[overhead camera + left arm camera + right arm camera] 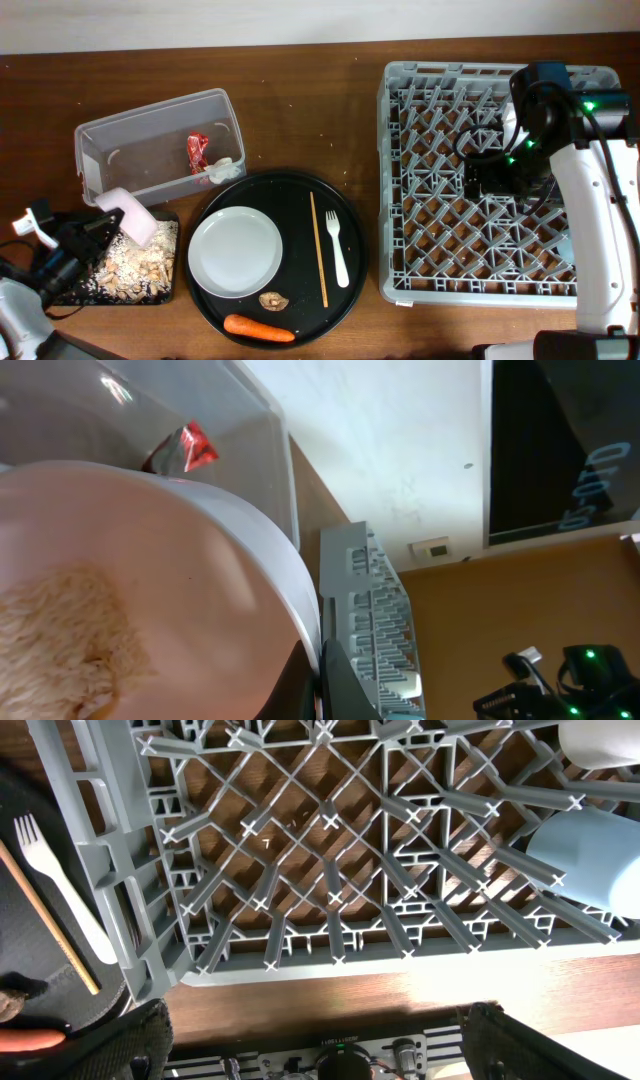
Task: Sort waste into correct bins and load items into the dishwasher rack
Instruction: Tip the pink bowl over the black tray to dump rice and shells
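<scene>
Overhead, left gripper [108, 222]: closed on the rim of the pink bowl [133, 214], which is tilted over the black rectangular tray [75, 293].
Overhead, food scraps [135, 265]: beige crumbs spread in that tray, below the bowl.
Overhead, clear tub [100, 135]: holds the red wrapper [196, 150] and the crumpled white paper [222, 170].
Overhead, round black tray [300, 190]: carries the white plate [236, 250], wooden stick [318, 250], white fork [338, 250], brown lump [272, 299] and carrot [258, 328].
Overhead, right gripper [490, 182]: above the dishwasher rack [388, 180]; its jaws cannot be read from this view.
Left wrist, bowl: fills most of the frame, with crumbs on its inside at lower left; the wrapper shows beyond it in the tub.
Right wrist, right gripper: fingers spread wide and holding nothing, over the rack.
Right wrist, cups: the light-blue cup [590, 855] and the white cup [600, 740] sit among the rack's pegs at the right.
</scene>
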Robot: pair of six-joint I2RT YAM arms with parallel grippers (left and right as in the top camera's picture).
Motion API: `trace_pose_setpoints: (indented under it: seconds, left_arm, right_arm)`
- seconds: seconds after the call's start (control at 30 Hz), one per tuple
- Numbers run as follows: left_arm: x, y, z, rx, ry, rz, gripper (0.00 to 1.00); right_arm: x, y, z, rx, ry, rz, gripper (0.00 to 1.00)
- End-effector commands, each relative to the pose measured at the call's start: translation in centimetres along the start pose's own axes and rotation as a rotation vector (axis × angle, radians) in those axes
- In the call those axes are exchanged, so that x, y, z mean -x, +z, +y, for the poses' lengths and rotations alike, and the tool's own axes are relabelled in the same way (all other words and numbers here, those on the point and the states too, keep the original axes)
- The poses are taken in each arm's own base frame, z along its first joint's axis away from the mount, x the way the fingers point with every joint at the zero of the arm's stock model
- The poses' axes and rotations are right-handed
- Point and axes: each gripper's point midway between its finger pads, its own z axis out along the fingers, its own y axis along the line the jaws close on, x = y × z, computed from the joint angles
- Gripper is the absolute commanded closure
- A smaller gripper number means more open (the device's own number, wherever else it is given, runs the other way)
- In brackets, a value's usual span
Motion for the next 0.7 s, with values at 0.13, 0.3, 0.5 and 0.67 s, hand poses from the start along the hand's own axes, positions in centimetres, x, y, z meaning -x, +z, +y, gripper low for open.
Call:
trace_pose_setpoints:
  seconds: [0.13, 0.3, 0.5, 0.67]
  left_arm:
    - [0.8, -0.6, -2.3, -0.141, 0.125, -0.068, 1.00]
    - [0.8, -0.8, -3.2, -0.179, 0.245, -0.094, 1.00]
    - [1.0, -0.9, -3.8, -0.215, 0.265, -0.115, 1.00]
    - [1.1, -1.0, -3.9, -0.219, 0.266, -0.117, 1.00]
  right_arm:
    - [-0.2, -0.3, -0.5, -0.014, 0.000, -0.012, 0.05]
    - [-0.2, -0.3, -0.5, -0.014, 0.000, -0.012, 0.05]
    - [-0.2, -0.3, -0.5, -0.014, 0.000, -0.013, 0.05]
    - [-0.2, -0.3, -0.5, -0.014, 0.000, -0.013, 0.05]
